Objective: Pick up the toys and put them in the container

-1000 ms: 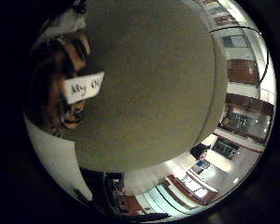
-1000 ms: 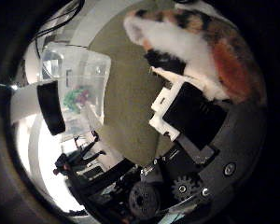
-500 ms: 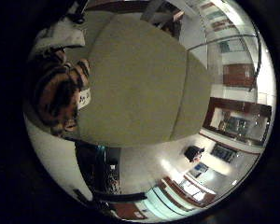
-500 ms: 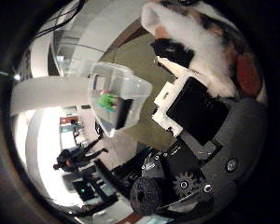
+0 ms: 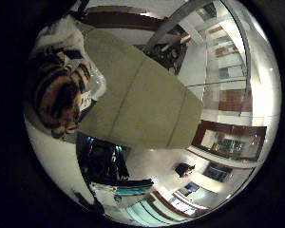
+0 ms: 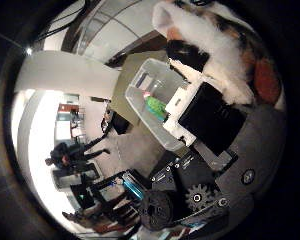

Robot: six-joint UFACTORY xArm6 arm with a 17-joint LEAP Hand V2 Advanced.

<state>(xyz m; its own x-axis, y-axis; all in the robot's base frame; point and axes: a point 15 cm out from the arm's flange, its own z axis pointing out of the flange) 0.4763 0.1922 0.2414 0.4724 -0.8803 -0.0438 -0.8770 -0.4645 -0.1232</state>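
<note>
One plush toy [image 6: 225, 55] close against the palm — soft, furry, with white, orange and black patches, like a calico cat. Seen again in the little finger side view as an orange and black striped furry mass with a white part beside it. Held against the hand [image 6: 210, 130], with white and black finger parts pressing on its fur; closed around the toy, as far as visible, though the fingertips themselves are hidden behind the fur. Lifted above the table [image 5: 147, 109], not resting on it.

One container [image 6: 152, 100] — clear plastic, rectangular, with thin walls and rounded corners, open at the top. Standing on the table, close to the held toy. Inside it, one green thing [image 6: 155, 106], small and bright, with a little pink piece next to it; not possible to tell the exact shape of either.

One table, with a flat, matte, olive-green top and straight edges. No other toys visible on its bare part in the little finger side view.

Black geared parts of the hand near the edge of the thumb side view, round and toothed.
</note>
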